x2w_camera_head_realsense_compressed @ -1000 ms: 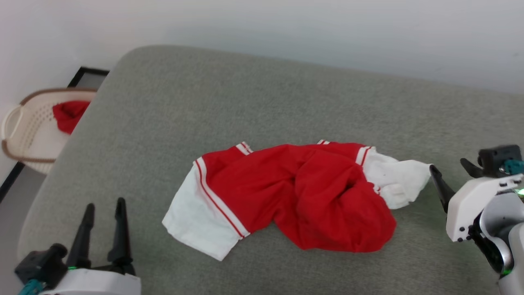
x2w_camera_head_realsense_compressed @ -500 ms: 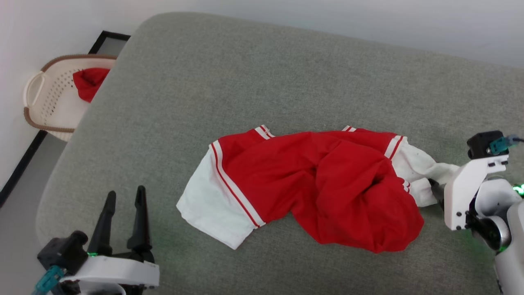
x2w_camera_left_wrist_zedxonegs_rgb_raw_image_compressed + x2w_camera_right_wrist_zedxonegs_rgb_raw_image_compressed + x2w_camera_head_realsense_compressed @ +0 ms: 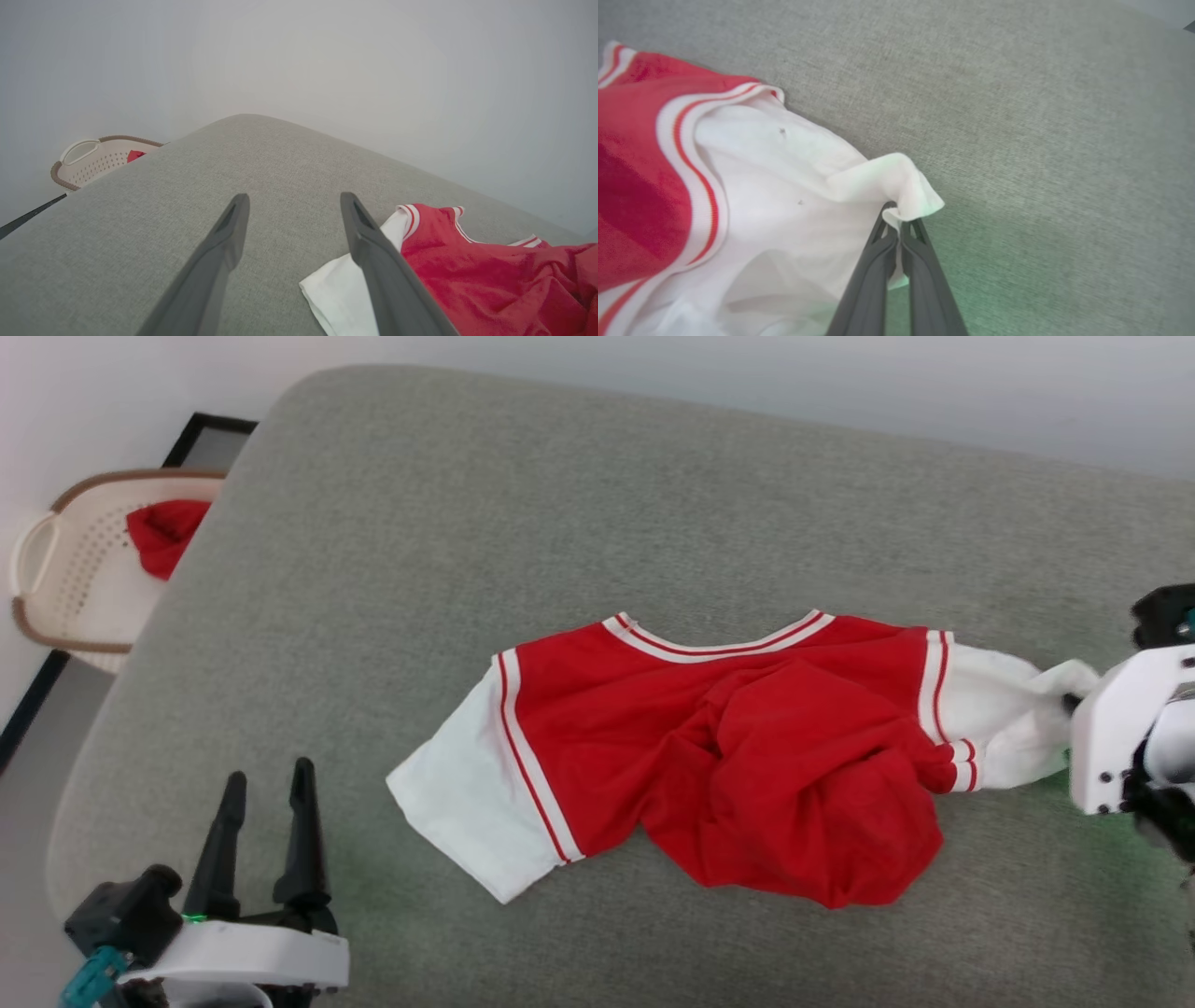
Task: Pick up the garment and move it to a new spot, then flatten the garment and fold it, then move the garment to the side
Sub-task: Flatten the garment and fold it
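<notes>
— Where's the shirt (image 3: 747,747)?

— Mid-surface, rumpled, collar (image 3: 714,644) toward the far side, body bunched in a heap. The right tool (image 3: 896,219) is clamped on the end of the right sleeve (image 3: 784,177). The left tool (image 3: 264,779) sits with fingers spread, holding nothing, near-left of the shirt and apart from it.

— What could go wrong?

— That pinch looks thin, just a fold of the sleeve's edge. A sharp pull to the right could slip it out. A steady one, I'd guess, drags the whole shirt along instead of spreading the heap, since nothing pins the left sleeve (image 3: 457,821). Lifted from this one hold, it would likely hang twisted.

— And the surface (image 3: 560,504)?

— Grey woven fabric, seemingly padded, with a rounded far-left corner. Its weave may grip the cloth and add creases. A plain pale wall (image 3: 840,383) runs behind. Off the left edge, down on the floor (image 3: 19,896), a basket (image 3: 65,569) holds a red cloth (image 3: 163,532); that isn't ours.
</notes>
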